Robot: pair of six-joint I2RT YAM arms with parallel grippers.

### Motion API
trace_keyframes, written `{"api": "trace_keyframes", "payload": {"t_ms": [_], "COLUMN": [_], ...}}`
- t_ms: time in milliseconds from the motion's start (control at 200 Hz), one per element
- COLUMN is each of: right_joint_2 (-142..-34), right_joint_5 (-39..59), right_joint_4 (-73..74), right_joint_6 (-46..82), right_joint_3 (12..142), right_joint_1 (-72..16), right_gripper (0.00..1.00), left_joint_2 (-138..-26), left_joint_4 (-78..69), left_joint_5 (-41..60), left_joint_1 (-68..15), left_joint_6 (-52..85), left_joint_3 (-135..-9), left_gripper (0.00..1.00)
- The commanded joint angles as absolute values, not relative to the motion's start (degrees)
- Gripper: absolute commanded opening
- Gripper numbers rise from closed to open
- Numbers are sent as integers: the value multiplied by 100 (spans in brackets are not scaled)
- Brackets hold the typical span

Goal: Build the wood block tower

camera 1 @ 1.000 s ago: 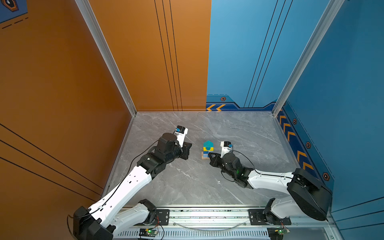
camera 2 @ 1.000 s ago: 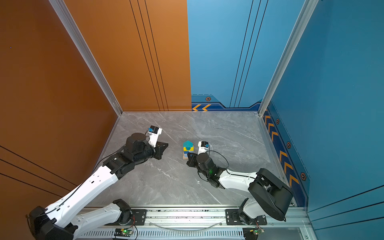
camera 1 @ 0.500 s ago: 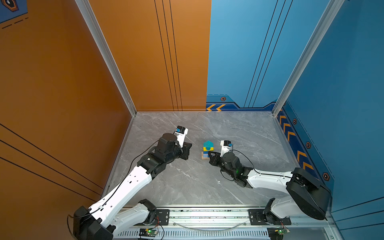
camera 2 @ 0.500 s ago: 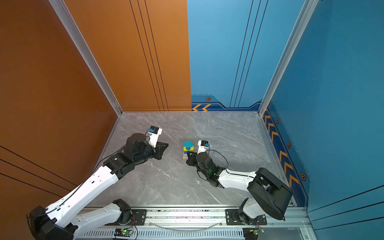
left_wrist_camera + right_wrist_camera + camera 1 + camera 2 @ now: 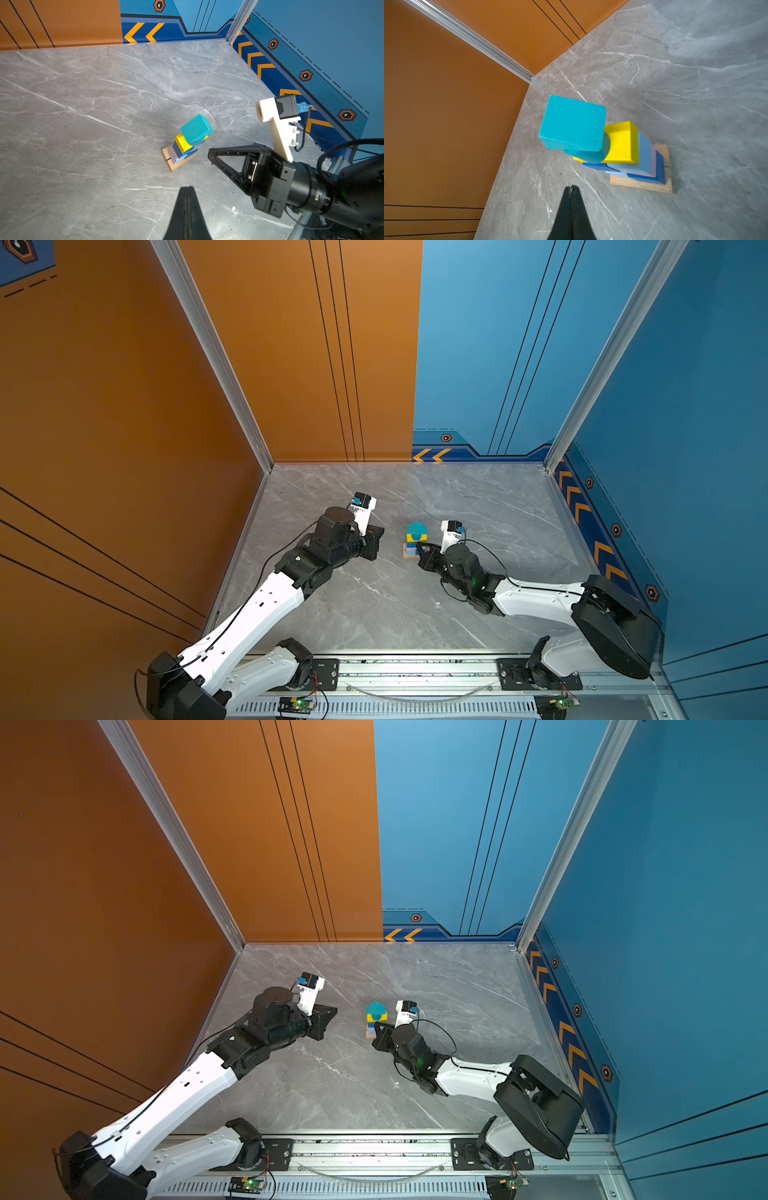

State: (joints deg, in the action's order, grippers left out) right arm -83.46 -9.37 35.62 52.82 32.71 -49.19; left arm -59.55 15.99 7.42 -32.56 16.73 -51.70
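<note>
The tower (image 5: 415,540) (image 5: 376,1020) stands mid-floor: a tan plank base (image 5: 641,185), dark blue (image 5: 660,166), pink and light blue (image 5: 644,153) layers, a yellow bar (image 5: 620,143), a teal cylinder (image 5: 591,155) and a teal prism (image 5: 573,122) on top. All the wood blocks I see are in it. My left gripper (image 5: 376,541) (image 5: 328,1017) (image 5: 187,188) is shut and empty, a short way left of the tower. My right gripper (image 5: 419,551) (image 5: 375,1033) (image 5: 572,187) (image 5: 209,154) is shut and empty, close beside the base on the right, apart from it.
Grey marble floor (image 5: 374,605) is walled by an orange panel (image 5: 124,406) on the left and blue panels (image 5: 685,406) behind and right. The arms' mounting rail (image 5: 415,672) runs along the front edge.
</note>
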Motion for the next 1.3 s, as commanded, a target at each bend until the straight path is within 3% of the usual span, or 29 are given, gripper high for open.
{"api": "trace_keyframes", "payload": {"t_ms": [0,1296], "right_joint_2": [-8447,-8684], "right_joint_5": [-1151,-1207], "right_joint_4": [3656,3779], "right_joint_6": [5272,5310], "right_joint_3": [3437,3556], "right_joint_1": [-4944,-4877], "right_gripper": [0,0], "left_joint_2": [-5882,-5881], "left_joint_4": [1460,1472], "left_joint_5": [870,919], "left_joint_1": [-3198,-3198], "left_joint_6": [1582,1573], "left_joint_3": [-5089,-5080], "left_gripper": [0,0]}}
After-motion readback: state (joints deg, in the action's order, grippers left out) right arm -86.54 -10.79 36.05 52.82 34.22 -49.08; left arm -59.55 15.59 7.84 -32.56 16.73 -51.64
